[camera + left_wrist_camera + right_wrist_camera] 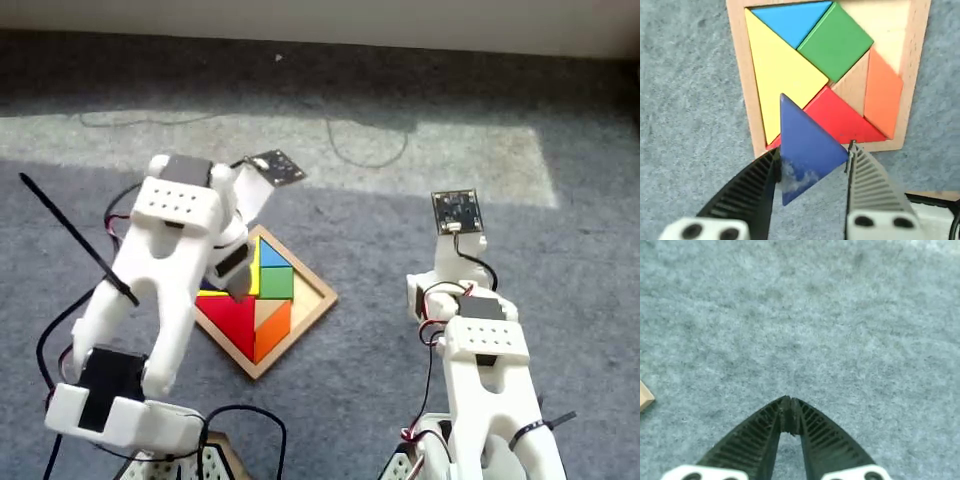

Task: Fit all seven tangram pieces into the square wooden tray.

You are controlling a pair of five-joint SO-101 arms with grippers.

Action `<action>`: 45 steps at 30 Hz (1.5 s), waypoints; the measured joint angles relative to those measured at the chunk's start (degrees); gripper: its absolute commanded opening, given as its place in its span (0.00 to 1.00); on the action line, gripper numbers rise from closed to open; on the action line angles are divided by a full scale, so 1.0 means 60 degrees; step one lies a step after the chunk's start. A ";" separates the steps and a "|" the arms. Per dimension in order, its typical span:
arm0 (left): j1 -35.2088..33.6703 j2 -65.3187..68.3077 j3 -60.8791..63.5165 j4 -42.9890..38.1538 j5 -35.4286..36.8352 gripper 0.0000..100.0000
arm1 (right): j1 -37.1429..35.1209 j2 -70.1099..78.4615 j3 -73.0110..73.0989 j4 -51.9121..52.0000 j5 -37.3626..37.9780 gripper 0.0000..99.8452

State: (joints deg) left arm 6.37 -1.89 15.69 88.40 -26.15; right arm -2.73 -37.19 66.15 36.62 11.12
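Left gripper [813, 149] is holding a dark blue triangle [802, 135] over the wooden tray [736, 75], six pieces [780, 70] seated, one gap remaining; right gripper [790, 405] is resting clenched, empty.

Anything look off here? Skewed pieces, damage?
Nothing clearly wrong. The pieces in the tray lie flat. The dark blue triangle in the left gripper has a pale blotch near one corner; scuff or glare, cannot tell.

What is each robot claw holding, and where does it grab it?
The left gripper pinches the dark blue triangle, one finger on its long edge, the other at the opposite corner. The right gripper is shut, holding nothing.
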 measured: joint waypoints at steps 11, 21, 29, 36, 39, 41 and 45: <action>0.1421 -0.0103 0.1333 -0.2081 0.4410 0.06 | 0.0029 0.0000 0.0000 0.0000 0.0000 0.01; 0.2330 -0.0103 0.1919 -0.2842 0.6667 0.20 | 0.0161 0.0000 0.0000 0.0000 0.0000 0.01; 0.2608 -0.0103 0.1934 -0.2842 0.7150 0.28 | 0.0264 0.0000 0.0000 0.0000 0.0000 0.01; 0.2608 -0.0103 0.1934 -0.2842 0.7150 0.28 | 0.0264 0.0000 0.0000 0.0000 0.0000 0.01; 0.2608 -0.0103 0.1934 -0.2842 0.7150 0.26 | 0.0264 0.0000 0.0000 0.0000 0.0000 0.01; 0.2505 -0.0103 0.1934 -0.2842 0.7150 0.21 | 0.0264 0.0000 0.0000 0.0000 0.0000 0.01; 0.1656 -0.0103 0.1934 -0.2842 0.7121 0.14 | 0.0264 0.0000 0.0000 0.0000 0.0000 0.01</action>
State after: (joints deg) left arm 16.31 -2.51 27.30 71.34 16.57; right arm -1.14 -37.19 66.15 36.62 11.12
